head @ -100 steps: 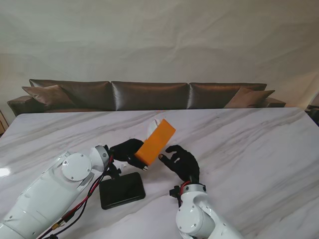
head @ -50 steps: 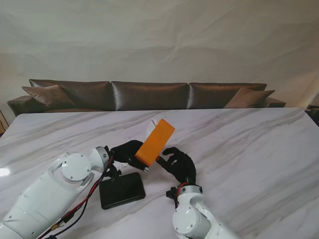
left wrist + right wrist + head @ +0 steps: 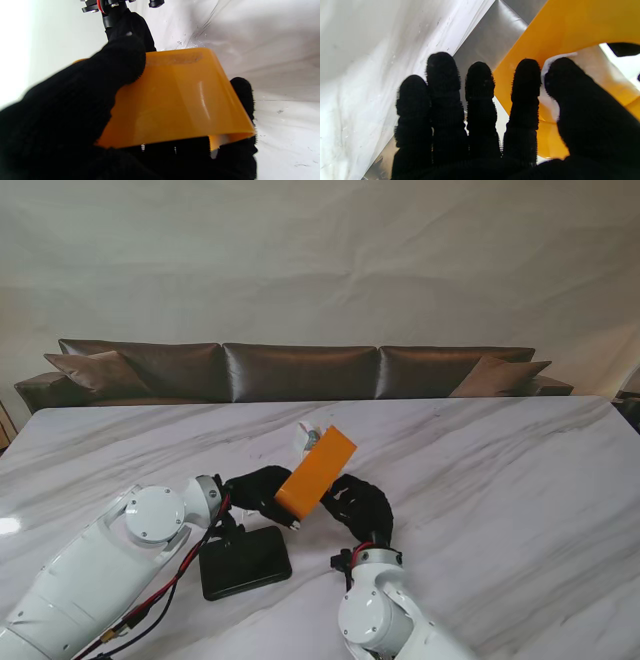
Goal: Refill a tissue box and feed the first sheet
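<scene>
An orange tissue box (image 3: 316, 471) hangs tilted above the table, its far end raised. My left hand (image 3: 257, 488) is shut on its near end, with black-gloved fingers wrapped over the orange shell (image 3: 175, 100). My right hand (image 3: 358, 502) presses against the box's right side. In the right wrist view its thumb rests against a white tissue sheet (image 3: 548, 105) at the box's opening (image 3: 582, 82). A bit of white tissue (image 3: 304, 436) shows at the box's far end.
A flat black rectangular lid (image 3: 245, 562) lies on the marble table (image 3: 500, 470) just nearer to me than the left hand. A brown sofa (image 3: 300, 370) runs along the table's far edge.
My right hand has stayed in about the same place by the box. The left hand has tipped the box slightly to the right.
</scene>
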Tool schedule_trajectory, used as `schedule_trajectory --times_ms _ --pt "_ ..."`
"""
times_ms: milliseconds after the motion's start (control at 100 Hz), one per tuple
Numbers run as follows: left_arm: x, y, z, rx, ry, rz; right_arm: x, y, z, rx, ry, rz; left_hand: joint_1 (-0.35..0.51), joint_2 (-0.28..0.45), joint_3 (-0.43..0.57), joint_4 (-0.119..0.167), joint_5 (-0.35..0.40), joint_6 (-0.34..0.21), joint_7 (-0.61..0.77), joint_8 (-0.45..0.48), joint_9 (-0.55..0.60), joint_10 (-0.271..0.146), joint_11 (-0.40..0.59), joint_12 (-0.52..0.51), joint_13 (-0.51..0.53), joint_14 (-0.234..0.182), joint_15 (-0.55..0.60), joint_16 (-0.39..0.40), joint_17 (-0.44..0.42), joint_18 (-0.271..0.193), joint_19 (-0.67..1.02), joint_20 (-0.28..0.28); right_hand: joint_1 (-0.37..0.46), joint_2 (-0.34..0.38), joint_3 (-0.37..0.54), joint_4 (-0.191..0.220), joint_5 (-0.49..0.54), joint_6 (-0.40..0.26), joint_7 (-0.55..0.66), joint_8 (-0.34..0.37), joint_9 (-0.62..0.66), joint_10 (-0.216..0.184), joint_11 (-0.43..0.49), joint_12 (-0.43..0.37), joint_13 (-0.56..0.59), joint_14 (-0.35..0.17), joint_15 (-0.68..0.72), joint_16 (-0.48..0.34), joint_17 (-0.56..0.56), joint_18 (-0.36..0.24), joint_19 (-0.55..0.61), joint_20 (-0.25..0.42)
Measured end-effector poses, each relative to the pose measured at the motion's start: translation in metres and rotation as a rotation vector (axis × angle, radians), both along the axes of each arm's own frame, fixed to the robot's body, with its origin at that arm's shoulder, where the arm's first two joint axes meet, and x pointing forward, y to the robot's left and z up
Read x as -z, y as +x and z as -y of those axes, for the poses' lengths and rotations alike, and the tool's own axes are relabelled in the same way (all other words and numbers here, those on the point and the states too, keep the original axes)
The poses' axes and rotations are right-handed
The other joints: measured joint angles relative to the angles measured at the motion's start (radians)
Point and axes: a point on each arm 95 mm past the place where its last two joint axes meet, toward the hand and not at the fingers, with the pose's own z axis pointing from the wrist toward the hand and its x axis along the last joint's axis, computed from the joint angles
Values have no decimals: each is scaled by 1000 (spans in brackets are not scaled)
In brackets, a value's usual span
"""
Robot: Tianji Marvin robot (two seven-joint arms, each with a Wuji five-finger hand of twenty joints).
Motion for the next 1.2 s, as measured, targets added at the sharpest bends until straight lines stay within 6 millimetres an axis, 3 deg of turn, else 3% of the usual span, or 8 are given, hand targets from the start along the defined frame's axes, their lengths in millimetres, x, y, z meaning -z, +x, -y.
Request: schedule_trajectory --times_ms 140,190,250,280,290,350,420,1200 --pt "0 0 0 -5 5 -1 -1 0 0 -2 -16 11 1 0 0 0 0 0 0 11 0 0 0 0 0 0 0 0 0 0 -1 1 0 -3 42 47 29 -12 4 134 33 -18 27 40 14 -3 5 0 3 -1 7 0" --pt "1 1 0 -9 9 2 -1 0 1 0 -19 10 1 0 0 0 0 0 0 12 0 0 0 0 0 0 0 0 0 0 -2 4 -2 -4 51 100 39 -8 4 168 40 -20 39 55 14 -7 10 0 3 -3 7 0" --pt "1 1 -1 -15 11 7 -1 0 2 3 -22 9 2 0 0 0 0 0 0 12 0 0 0 0 0 0 0 0 0 0 -2 5 -16 -11 53 215 55 -1 4 204 47 -21 46 78 14 -12 15 0 3 -10 8 0" --pt "0 1 -1 -18 11 9 -1 -1 3 5 -25 9 2 0 0 0 0 0 0 12 0 0 0 0 0 0 0 0 0 0 -2 8 -52 -22 128 238 57 6 15 230 48 -22 51 95 14 -13 17 0 3 -11 8 0" --pt "0 1 -1 -19 11 10 -1 -1 3 6 -25 8 2 0 0 0 0 0 0 12 0 0 0 0 0 0 0 0 0 0 -2 9 -68 -40 169 228 65 7 19 235 48 -22 51 102 14 -13 19 0 3 -12 8 0" --pt "0 2 -1 -26 9 13 -1 -2 4 10 -33 9 2 1 0 0 0 0 0 12 0 0 0 0 0 0 0 0 0 0 -2 11 -120 -138 404 42 87 24 36 250 61 -25 53 128 15 -20 27 0 3 -15 8 1" --pt "0 3 -1 -32 10 16 0 -3 6 16 -42 8 6 1 0 0 0 0 0 12 0 0 1 1 0 0 1 0 0 0 -2 11 -131 -184 487 -32 102 39 36 258 61 -26 53 139 15 -25 39 0 3 -18 8 1" --pt "-4 9 1 -75 18 44 15 -23 16 23 -52 -58 10 1 0 0 -1 0 0 25 0 0 5 15 11 0 3 2 0 0 -3 16 -141 -261 563 -44 145 59 36 271 109 -35 74 161 25 -37 62 12 3 -26 19 1"
